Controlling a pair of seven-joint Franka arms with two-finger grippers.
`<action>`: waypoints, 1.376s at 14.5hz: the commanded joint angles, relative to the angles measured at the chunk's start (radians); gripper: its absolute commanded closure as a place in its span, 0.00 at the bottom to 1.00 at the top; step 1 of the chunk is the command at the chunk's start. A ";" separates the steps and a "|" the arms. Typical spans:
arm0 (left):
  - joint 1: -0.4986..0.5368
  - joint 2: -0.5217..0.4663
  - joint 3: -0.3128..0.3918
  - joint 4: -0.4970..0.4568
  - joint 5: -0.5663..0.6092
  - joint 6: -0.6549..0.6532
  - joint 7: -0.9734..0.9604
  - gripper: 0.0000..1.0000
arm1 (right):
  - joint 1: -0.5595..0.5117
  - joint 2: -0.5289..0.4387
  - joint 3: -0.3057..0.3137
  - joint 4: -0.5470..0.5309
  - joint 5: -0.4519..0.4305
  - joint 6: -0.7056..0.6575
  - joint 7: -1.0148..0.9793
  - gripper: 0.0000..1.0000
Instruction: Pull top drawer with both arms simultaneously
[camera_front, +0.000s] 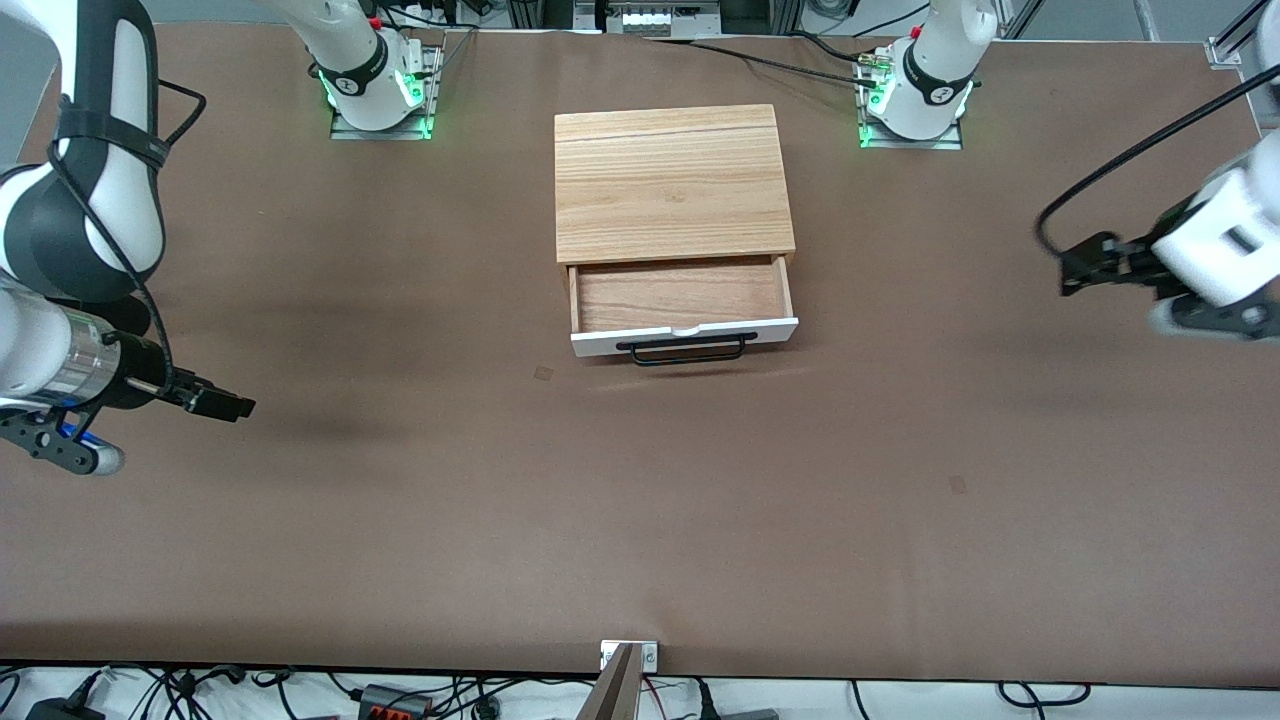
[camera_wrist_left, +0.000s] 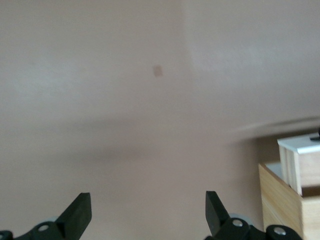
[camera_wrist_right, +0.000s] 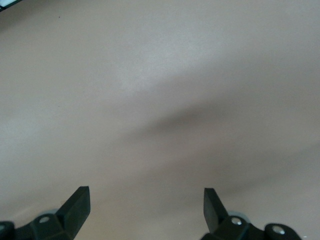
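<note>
One top drawer (camera_front: 683, 300) pulled out, nothing inside; two grippers, left (camera_front: 1075, 268) and right (camera_front: 232, 406), spread wide over bare table (camera_front: 640, 520), well apart.

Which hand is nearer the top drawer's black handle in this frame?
Left, only slightly, by the front view. The left hand hangs open over bare table toward its own end, well off the handle of the top drawer. The right hand hangs open at the right arm's end.
</note>
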 joint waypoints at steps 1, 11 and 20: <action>-0.003 -0.188 0.038 -0.326 -0.020 0.241 0.003 0.00 | 0.006 -0.009 -0.051 -0.012 -0.007 -0.003 0.001 0.00; -0.008 -0.211 0.022 -0.318 -0.038 0.153 0.009 0.00 | -0.459 -0.181 0.498 -0.079 -0.205 -0.012 -0.014 0.00; -0.017 -0.154 -0.005 -0.231 -0.019 0.080 0.008 0.00 | -0.318 -0.387 0.377 -0.168 -0.225 -0.148 -0.103 0.00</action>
